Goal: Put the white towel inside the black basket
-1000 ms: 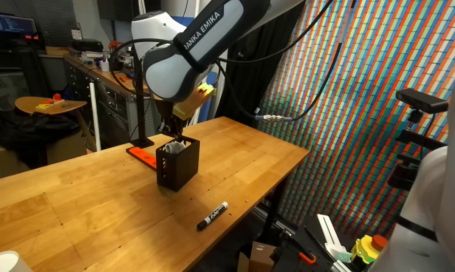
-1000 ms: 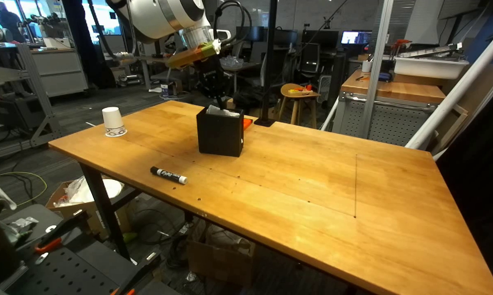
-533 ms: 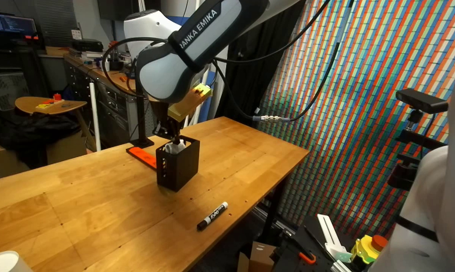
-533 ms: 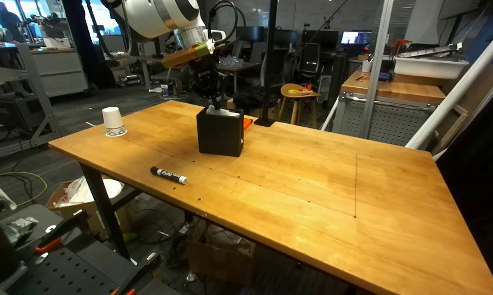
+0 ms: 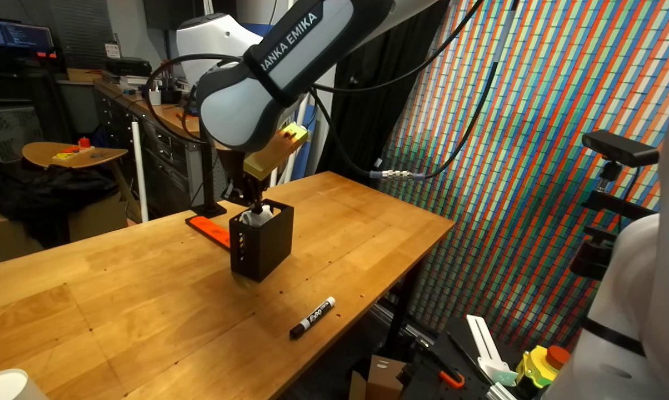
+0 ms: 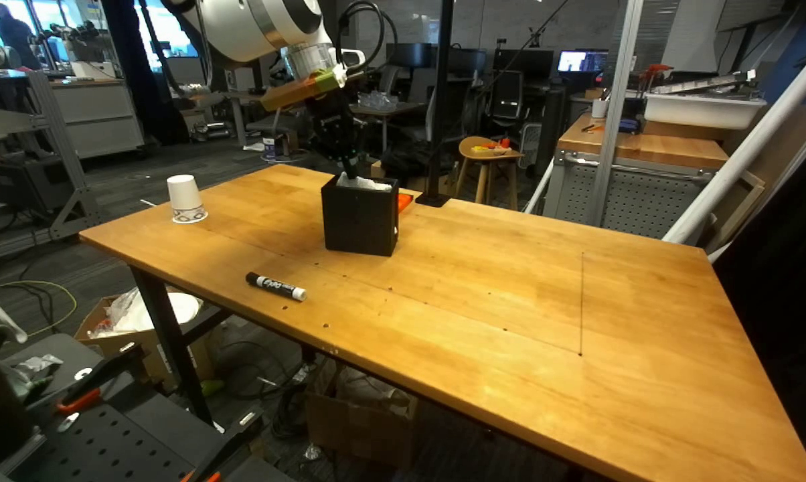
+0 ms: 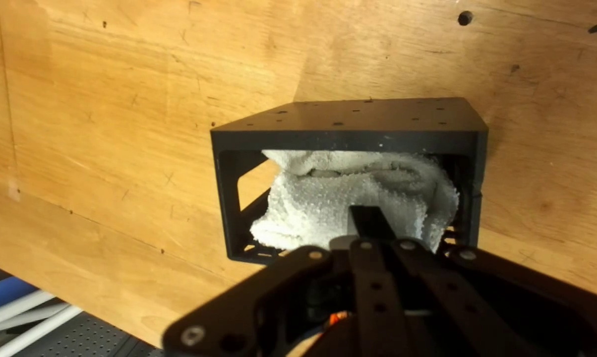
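Wrist view: white towel (image 7: 323,198) lies beneath the claw (image 7: 363,219).

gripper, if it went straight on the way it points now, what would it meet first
Most likely the white towel, bunched inside the black basket: the gripper points down at it, jaws shut. Depth is unclear here, so they may be touching it now.

The white towel (image 7: 318,198) fills most of the mouth of the black basket (image 7: 348,141), leaving gaps at both ends; the gripper (image 7: 362,220), jaws together, bars the way above. A black post (image 6: 441,100) rises nearby. Wooden tabletop (image 6: 644,321) between basket, Expo marker (image 6: 276,286) and upturned paper cup (image 6: 185,195) leaves room to pass.
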`<action>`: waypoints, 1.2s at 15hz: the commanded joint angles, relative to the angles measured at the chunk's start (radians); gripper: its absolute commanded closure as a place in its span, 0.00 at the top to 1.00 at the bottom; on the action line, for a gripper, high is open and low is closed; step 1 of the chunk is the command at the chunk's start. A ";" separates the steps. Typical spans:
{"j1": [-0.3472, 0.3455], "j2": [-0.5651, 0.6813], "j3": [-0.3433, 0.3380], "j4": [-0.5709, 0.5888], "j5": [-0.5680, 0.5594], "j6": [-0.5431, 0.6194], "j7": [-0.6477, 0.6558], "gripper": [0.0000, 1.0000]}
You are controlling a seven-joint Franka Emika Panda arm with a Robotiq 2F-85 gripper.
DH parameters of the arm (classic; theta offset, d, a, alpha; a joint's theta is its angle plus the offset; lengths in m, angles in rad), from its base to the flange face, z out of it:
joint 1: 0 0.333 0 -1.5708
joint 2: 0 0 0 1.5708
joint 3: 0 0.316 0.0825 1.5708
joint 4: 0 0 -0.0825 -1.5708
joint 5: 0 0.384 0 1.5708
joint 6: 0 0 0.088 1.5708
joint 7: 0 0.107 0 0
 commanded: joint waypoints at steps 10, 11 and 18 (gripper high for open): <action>-0.014 0.058 0.003 0.055 0.024 0.011 -0.029 0.00; -0.018 0.068 0.002 0.061 0.031 0.013 -0.035 0.00; -0.074 0.170 0.002 0.109 0.147 0.052 -0.128 0.00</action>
